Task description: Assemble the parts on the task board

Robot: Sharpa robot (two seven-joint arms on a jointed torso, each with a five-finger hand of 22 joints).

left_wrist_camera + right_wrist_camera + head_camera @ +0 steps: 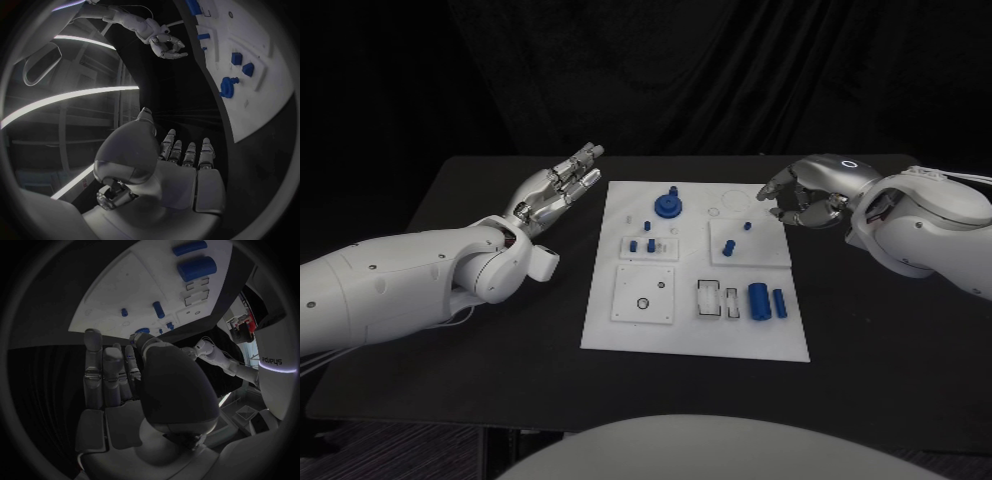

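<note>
"sharpa" in dark letters, on the robot's white body, right wrist view

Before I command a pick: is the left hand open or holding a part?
Open: the left hand hovers beside the task board, fingers extended, nothing in them.

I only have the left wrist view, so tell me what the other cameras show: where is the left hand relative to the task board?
Observer: In the head view the left hand hovers over the black table, off the task board near its far left corner, fingers extended, holding nothing.
Operator: And the right hand?
Observer: The right hand sits beside the board's far right corner, fingers curled in; I see nothing in it.
Operator: Any large parts near the robot's side?
Observer: A big blue cylinder lies at the board's near right, with a slimmer blue piece beside it.
</note>
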